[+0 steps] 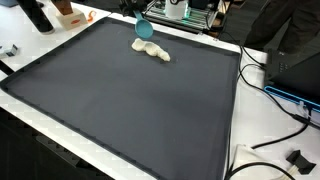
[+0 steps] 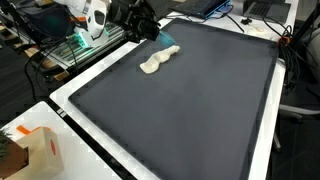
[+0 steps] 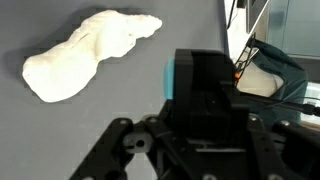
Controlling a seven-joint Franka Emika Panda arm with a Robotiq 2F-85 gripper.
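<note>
My gripper is clamped on a teal cup, just above the white lump at the far end of the dark mat.

My black metal gripper and the small teal plastic scoop are plain-coloured. So is the lumpy cream-white object — the flat dark grey mat has a black border.

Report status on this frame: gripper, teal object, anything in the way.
Gripper at teal object, grip unclear. Teal object at dark mat edge. White lumpy object close beside it.
</note>
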